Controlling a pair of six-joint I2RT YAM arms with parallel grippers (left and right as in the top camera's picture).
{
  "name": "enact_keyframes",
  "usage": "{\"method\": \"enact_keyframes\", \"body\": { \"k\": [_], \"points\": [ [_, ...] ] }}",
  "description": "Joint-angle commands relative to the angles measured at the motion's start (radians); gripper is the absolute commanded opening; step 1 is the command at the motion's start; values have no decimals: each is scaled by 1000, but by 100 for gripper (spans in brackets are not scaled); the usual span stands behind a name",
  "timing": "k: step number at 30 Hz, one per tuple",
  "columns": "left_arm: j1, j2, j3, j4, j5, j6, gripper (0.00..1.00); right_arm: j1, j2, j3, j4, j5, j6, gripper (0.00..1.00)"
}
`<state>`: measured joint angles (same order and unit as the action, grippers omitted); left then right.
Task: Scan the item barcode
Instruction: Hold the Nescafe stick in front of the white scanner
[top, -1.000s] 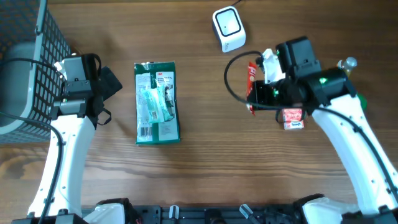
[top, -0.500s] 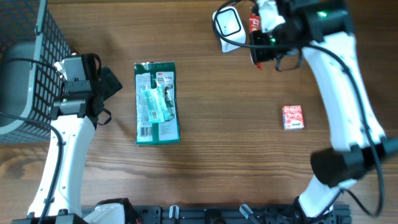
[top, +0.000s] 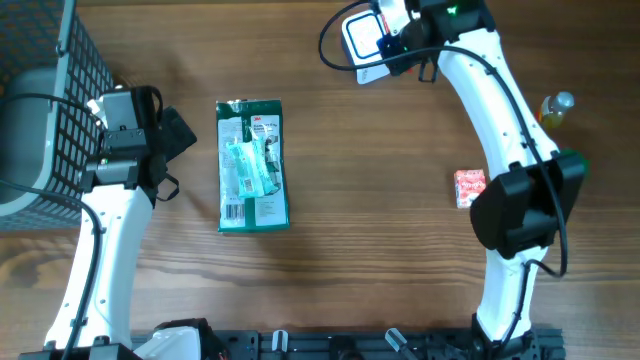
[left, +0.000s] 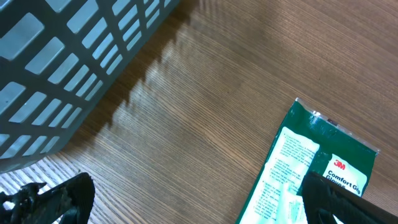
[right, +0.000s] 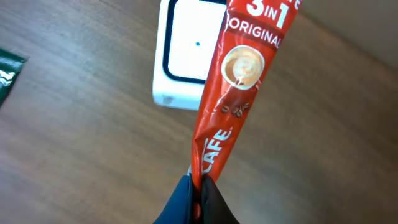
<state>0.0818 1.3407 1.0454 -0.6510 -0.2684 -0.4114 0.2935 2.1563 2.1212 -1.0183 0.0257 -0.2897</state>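
The right gripper (right: 198, 198) pinches the bottom end of a red coffee sachet (right: 239, 81) between its pressed-together fingertips and holds it over the white barcode scanner (right: 180, 53) at the far edge of the wooden table (top: 350, 260). In the right wrist view the sachet, printed "3 IN 1 ORIGINAL", runs upward from the grip and crosses the right side of the scanner's dark-framed window. Whether it touches the scanner cannot be told. From overhead, the right arm stretches across the table to the scanner, and its gripper hides most of the sachet.

The left gripper (left: 199, 204) hangs over the left side of the table with its jaws spread wide and nothing between them. It sits between a grey mesh basket (top: 85, 60) and a green retail packet (top: 252, 165) that lies flat on the wood, well apart from the scanner. In the left wrist view, the right finger (left: 342, 202) overlaps the packet's right side.

A small red box (top: 470, 188) lies on the right side of the table, just beside the right arm's elbow — and a small yellowish item with a silver cap (top: 556, 106) stands near the right edge.
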Motion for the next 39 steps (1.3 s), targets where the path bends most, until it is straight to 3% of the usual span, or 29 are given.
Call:
{"method": "enact_keyframes", "body": {
  "k": [1,16,23,27,32,39],
  "points": [
    [6,-5,8,0,-13,12,100,16,66,12,27,29,-112,4],
    [6,-5,8,0,-13,12,100,17,221,12,83,42,-97,4],
    [6,-5,8,0,-13,12,100,18,224,12,149,13,-42,4],
    [6,-5,8,0,-13,12,100,18,209,13,134,99,46,4],
    [6,-5,8,0,-13,12,100,18,91,13,24,117,183,5],
    [6,-5,8,0,-13,12,100,14,-142,13,-310,118,238,5]
  ]
}}
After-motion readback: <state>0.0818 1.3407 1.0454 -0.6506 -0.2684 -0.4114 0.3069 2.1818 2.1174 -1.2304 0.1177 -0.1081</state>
